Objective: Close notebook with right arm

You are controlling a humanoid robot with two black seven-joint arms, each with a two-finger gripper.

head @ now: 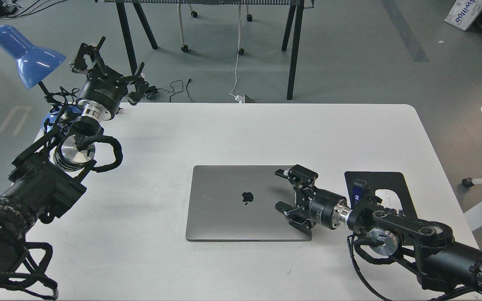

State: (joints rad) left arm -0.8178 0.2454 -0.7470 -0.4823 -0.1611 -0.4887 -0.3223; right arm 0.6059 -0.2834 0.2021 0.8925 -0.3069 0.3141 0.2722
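The notebook [237, 202] lies shut and flat on the white table [232, 133], grey lid up with the black apple logo in its middle. My right gripper [282, 189] is open, its two fingers spread and resting on or just above the lid's right part. The right arm comes in from the lower right, with a silver wrist ring and a small blue part. My left gripper [109, 62] is open and empty, held high over the table's far left corner, well away from the notebook.
A black mouse pad [387, 184] lies right of the notebook, partly under my right arm. A blue desk lamp [27, 54] stands at the far left corner. Table legs, chair castors and cables are on the floor beyond the table.
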